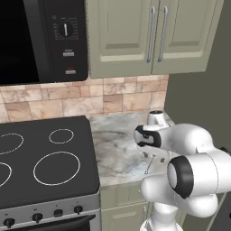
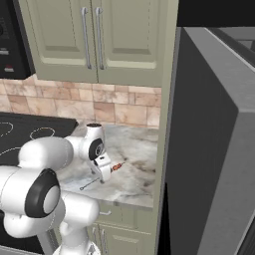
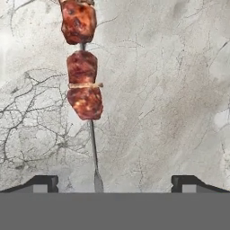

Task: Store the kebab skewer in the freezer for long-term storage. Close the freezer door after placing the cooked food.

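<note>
**Jaws spread above skewer on bench**

Nearest the hand camera, the gripper [image 3: 115, 182] shows its two dark finger tips [image 3: 45, 182] at the bottom edge, one at 7 o'clock and one at 5 o'clock, standing wide apart with the end of the skewer's metal stick between them. The jaws are spread and pinch nothing.

The kebab skewer [image 3: 85, 90] lies flat on the bench [image 3: 170, 90]. In the hand view its metal stick runs from 6 o'clock up toward 12 o'clock, with three red-brown meat chunks threaded on the upper part. The stick passes nearer the 7 o'clock tip than the other and touches neither.

In the right base view the skewer [image 2: 112, 169] lies on the marble beside the lowered hand, meat end toward 2 o'clock. The stove [image 1: 45, 158] adjoins the bench at 9 o'clock in the left base view. The grey refrigerator [image 2: 209, 164] stands at 3 o'clock in the right base view.
</note>
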